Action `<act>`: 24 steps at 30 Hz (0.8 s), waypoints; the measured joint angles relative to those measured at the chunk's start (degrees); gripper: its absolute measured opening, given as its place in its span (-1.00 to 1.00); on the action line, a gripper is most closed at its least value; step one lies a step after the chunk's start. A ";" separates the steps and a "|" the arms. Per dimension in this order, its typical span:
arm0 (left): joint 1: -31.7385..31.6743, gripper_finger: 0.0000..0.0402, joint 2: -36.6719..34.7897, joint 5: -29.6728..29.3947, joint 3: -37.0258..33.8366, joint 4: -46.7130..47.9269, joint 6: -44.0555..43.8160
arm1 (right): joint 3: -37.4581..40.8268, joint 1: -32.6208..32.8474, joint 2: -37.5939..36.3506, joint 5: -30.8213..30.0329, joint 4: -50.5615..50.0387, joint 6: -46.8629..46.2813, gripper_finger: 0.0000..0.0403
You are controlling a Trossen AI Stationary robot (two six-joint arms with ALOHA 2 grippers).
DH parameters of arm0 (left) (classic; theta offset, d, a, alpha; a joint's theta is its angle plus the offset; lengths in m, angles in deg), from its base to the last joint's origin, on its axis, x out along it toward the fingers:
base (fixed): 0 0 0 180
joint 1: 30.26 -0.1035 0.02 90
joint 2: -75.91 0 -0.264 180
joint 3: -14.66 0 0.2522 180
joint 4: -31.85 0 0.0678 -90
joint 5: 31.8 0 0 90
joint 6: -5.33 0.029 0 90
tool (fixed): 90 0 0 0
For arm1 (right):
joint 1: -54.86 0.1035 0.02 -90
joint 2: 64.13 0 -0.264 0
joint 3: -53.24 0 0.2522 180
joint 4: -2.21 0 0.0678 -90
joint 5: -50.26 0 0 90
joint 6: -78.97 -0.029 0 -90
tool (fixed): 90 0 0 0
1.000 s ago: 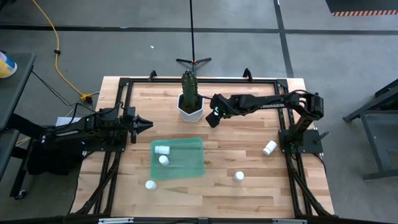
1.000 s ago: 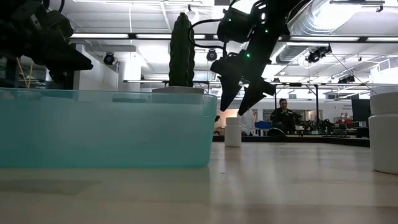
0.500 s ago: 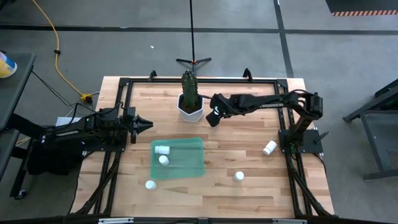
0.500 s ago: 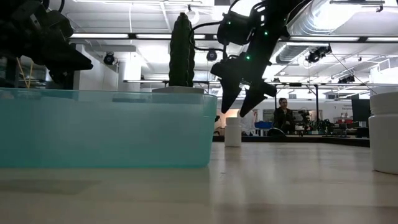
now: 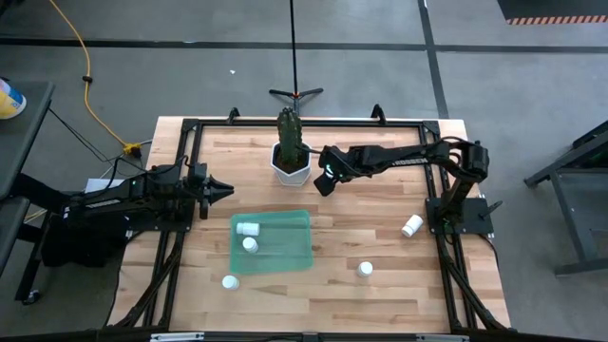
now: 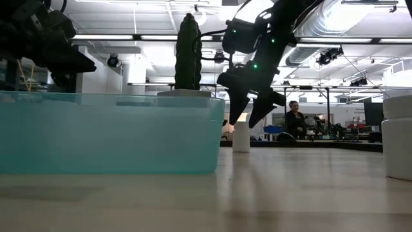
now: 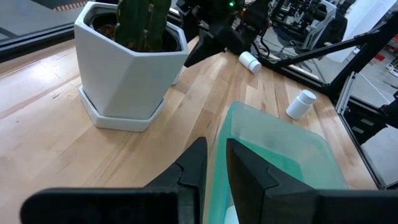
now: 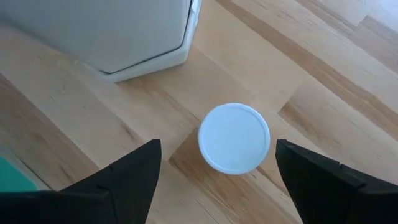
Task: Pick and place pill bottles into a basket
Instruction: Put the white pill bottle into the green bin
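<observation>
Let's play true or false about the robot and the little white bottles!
1. The right gripper is open above an upright pill bottle. True.
2. The green basket is empty. False: two bottles are in it.
3. The left gripper holds a bottle. False: it is partly open and empty, beside the basket.
4. A cactus stands in a white pot. True.
5. One bottle lies on its side near the right arm's base. True.

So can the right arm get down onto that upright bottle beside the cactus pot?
Probably yes: the right gripper hangs over the bottle, fingers open on either side, and the pot sits clear.
</observation>
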 joint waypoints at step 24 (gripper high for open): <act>0.02 -0.52 0.00 -0.04 0.00 0.00 0.00 | 0.00 0.00 0.00 1.69 -0.26 0.24 -0.65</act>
